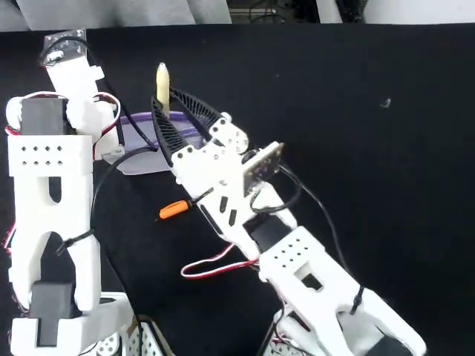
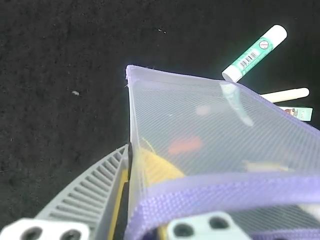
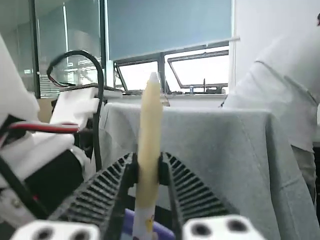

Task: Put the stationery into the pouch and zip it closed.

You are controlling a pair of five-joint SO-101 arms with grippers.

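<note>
My right gripper (image 3: pixel 148 167) is shut on a cream-coloured pen (image 3: pixel 149 120) and holds it upright. In the high view that pen (image 1: pixel 162 83) sticks up from the black fingers of the right gripper (image 1: pixel 168 111), just above the purple mesh pouch (image 1: pixel 141 137). My left gripper (image 2: pixel 130 155) is shut on one edge of the pouch (image 2: pixel 200 135), lifting it off the table. Through the mesh an orange shape and a yellow finger pad show dimly. Beyond the pouch on the black table lie a green-and-white glue stick (image 2: pixel 255 54), a cream stick (image 2: pixel 285 94) and the end of another green item (image 2: pixel 300 113).
A small orange item (image 1: pixel 174 210) lies on the black table under the right arm. The left arm (image 1: pixel 52 170) stands along the left edge of the table. A red-and-white cable (image 1: pixel 215 263) loops beside the right arm's base. The right half of the table is bare black cloth.
</note>
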